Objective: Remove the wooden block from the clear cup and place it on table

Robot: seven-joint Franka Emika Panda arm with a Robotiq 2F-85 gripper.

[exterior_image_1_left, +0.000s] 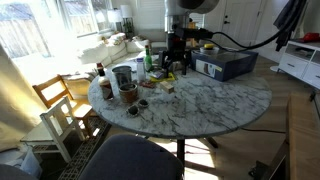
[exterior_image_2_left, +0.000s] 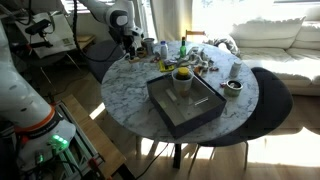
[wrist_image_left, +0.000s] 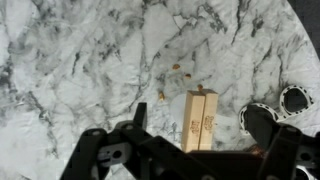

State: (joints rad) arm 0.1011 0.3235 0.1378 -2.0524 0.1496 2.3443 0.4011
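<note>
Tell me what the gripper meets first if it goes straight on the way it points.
Probably the wooden block: in the wrist view it sits straight ahead of the open gripper, between its fingers, with the marble table behind it. Depth is unclear.

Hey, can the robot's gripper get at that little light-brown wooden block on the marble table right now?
Probably yes. In the wrist view the small light-brown wooden block sits on the bare white-and-grey marble-look table, between the fingers of the open gripper, with nothing covering it.
</note>
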